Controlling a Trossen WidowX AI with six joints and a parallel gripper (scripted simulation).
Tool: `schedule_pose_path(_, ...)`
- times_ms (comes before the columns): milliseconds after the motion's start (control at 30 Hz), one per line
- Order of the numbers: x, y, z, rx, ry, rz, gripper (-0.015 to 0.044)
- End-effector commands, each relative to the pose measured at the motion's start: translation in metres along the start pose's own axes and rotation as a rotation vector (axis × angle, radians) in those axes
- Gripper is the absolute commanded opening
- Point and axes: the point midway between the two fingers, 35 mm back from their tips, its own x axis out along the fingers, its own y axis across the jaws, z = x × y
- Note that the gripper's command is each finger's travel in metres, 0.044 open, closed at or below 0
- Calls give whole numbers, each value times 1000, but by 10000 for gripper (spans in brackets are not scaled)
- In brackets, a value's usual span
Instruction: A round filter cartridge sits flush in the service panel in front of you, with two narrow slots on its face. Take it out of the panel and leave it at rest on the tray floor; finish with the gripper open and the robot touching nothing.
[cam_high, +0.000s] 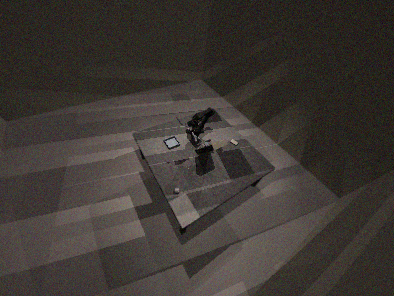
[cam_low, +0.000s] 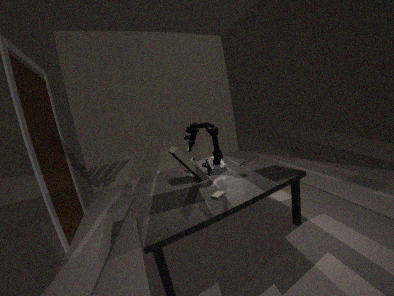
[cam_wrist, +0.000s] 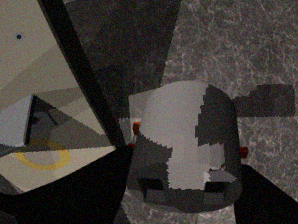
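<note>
The round filter cartridge is out of the panel, between the black fingers of my gripper in the wrist view. It is a pale grey cylinder, part in shadow, with two dark slots at its near end. The gripper is shut on it and holds it in the air, beside the panel. The service panel leans on the table; its dark edge runs down the left of the wrist view. The tray looks like a pale blue square with a dark rim, left of the arm in the top view.
A small pale block lies on the table, and another small pale thing is near its edge. At the wrist view's lower left are a grey box-like part and a yellow ring. The light is dim, with hard shadows.
</note>
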Motion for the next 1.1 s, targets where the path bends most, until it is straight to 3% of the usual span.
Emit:
schedule_pose_path(0, -1, -25, -6, 117, -6, -72, 0)
schedule_pose_path(433, -2, -113, -37, 601, -60, -333, 0)
schedule_pose_path(667, -1, -122, -43, 640, -66, -354, 0)
schedule_pose_path(1067, 22, -184, -127, 898, -75, -502, 0)
